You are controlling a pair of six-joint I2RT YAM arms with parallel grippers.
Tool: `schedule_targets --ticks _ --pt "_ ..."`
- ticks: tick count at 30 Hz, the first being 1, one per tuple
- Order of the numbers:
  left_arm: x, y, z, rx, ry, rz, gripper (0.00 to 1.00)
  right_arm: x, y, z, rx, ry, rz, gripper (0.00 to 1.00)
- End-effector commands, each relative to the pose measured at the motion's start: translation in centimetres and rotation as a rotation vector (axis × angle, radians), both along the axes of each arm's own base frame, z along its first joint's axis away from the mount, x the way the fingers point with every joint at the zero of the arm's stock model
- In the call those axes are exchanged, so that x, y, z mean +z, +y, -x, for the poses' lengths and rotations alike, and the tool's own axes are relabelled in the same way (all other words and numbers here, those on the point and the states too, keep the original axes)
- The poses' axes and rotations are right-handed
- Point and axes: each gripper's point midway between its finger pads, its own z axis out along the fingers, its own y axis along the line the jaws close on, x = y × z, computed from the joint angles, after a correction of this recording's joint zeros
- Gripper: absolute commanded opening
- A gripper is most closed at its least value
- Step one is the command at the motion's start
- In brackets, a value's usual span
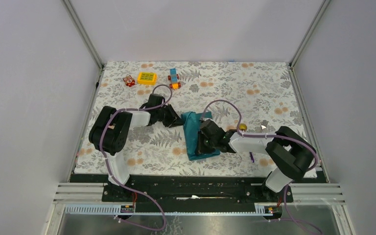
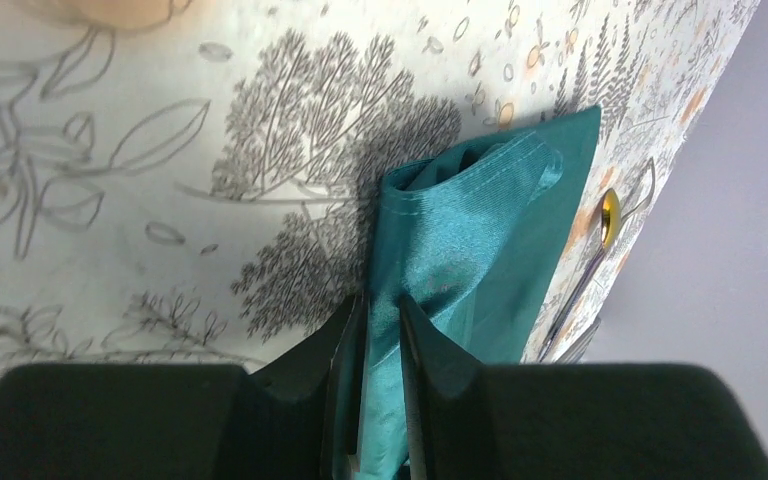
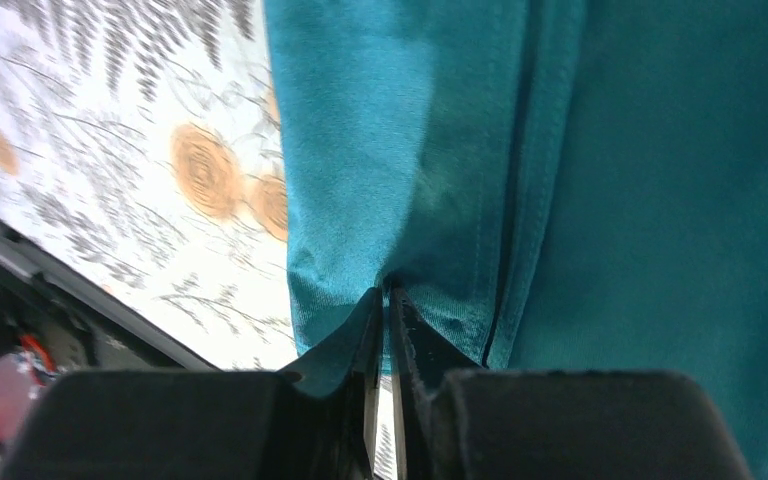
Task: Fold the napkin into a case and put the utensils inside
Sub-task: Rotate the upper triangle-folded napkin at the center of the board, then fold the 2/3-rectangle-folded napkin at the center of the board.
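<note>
The left claw (image 2: 380, 305) is almost closed on a raised fold of the napkin (image 1: 191, 129), which lies between both claws. The right claw (image 3: 388, 295) rests shut and empty on its folded flap. If the left claw pulls unevenly, I think the smooth cloth may slip out and the fold may open.

The top camera looked steeply down from above and behind the arm bases, far enough back to hold the whole table (image 1: 274, 98). The left wrist camera sat close behind the left gripper (image 2: 382, 305), facing 3 o'clock. The right wrist camera, closer still behind the right gripper (image 3: 387, 290), faced about 9 o'clock. All three views shared the napkin (image 1: 192, 134).
</note>
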Motion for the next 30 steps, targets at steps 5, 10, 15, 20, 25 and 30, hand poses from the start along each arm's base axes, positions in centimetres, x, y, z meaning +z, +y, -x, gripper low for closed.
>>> schedule_targets --ticks 5,10,15,20,25,30 --pt "-0.5 4.3 -0.2 0.049 0.007 -0.214 0.28 2.0 5.5 -1.9 -0.034 -0.022 -0.127 0.21" --pt "1.9 7.8 2.0 0.045 -0.040 -0.273 0.44 4.8 2.6 -2.7 0.013 -0.117 -0.027 0.46" --pt "4.1 6.1 5.5 -0.042 -0.060 -0.194 0.47 5.9 -1.5 -2.1 0.093 -0.099 -0.007 0.66" --pt "5.9 1.3 8.6 -0.137 -0.086 -0.124 0.47 4.9 -5.2 -1.7 0.102 -0.011 -0.043 0.68" --pt "6.8 -3.1 10.2 -0.201 -0.100 -0.041 0.43 3.8 -6.2 -1.3 0.094 0.041 -0.093 0.56" --pt "5.8 -5.7 11.9 -0.266 -0.068 -0.053 0.38 2.0 -6.9 -0.8 0.056 0.058 -0.076 0.49"
